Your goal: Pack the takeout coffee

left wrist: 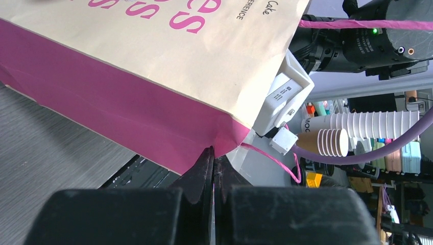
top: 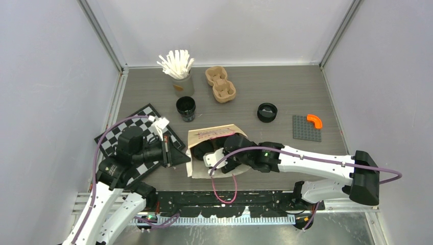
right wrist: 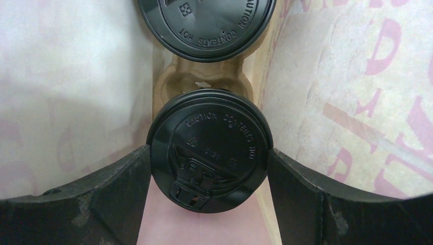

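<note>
A paper bag (top: 214,133) with pink lettering stands upright at the table's near middle. My left gripper (top: 185,157) is shut on the bag's top rim. My right gripper (top: 210,151) reaches inside the bag. In the right wrist view its fingers (right wrist: 122,189) press both sides of a black-lidded coffee cup (right wrist: 208,148). That cup sits in a brown pulp carrier (right wrist: 204,81) with a second lidded cup (right wrist: 207,25) behind it. On the table stand an open black cup (top: 186,108) and another black cup or lid (top: 267,112).
An empty brown carrier (top: 220,84) and a grey cup of white sticks (top: 178,69) stand at the back. A chessboard (top: 117,145) lies under my left arm. A grey baseplate (top: 306,128) with an orange piece (top: 315,120) lies at the right.
</note>
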You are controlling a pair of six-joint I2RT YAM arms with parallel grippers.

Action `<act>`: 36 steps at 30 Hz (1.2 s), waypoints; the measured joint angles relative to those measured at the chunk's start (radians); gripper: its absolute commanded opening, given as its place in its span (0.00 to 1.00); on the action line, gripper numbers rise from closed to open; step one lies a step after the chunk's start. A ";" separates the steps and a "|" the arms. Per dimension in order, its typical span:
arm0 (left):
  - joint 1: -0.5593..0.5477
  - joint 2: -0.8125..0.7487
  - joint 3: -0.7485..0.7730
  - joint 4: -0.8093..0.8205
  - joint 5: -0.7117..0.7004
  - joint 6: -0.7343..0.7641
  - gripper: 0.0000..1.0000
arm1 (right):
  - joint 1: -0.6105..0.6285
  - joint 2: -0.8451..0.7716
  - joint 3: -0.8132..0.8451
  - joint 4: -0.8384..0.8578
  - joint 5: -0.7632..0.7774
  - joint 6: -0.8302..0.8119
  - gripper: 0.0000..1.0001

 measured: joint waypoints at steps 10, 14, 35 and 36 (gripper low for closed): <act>0.000 -0.019 0.000 0.000 0.000 -0.001 0.00 | -0.004 0.007 -0.013 0.026 -0.028 -0.012 0.76; 0.000 -0.016 0.000 0.000 0.004 -0.001 0.00 | -0.005 0.015 -0.014 0.027 -0.037 -0.012 0.76; 0.000 0.028 0.000 0.015 0.064 0.048 0.00 | -0.025 0.057 -0.023 0.059 -0.039 -0.015 0.77; 0.000 0.029 0.000 0.015 0.064 0.048 0.00 | -0.027 0.057 -0.025 0.060 -0.039 -0.016 0.77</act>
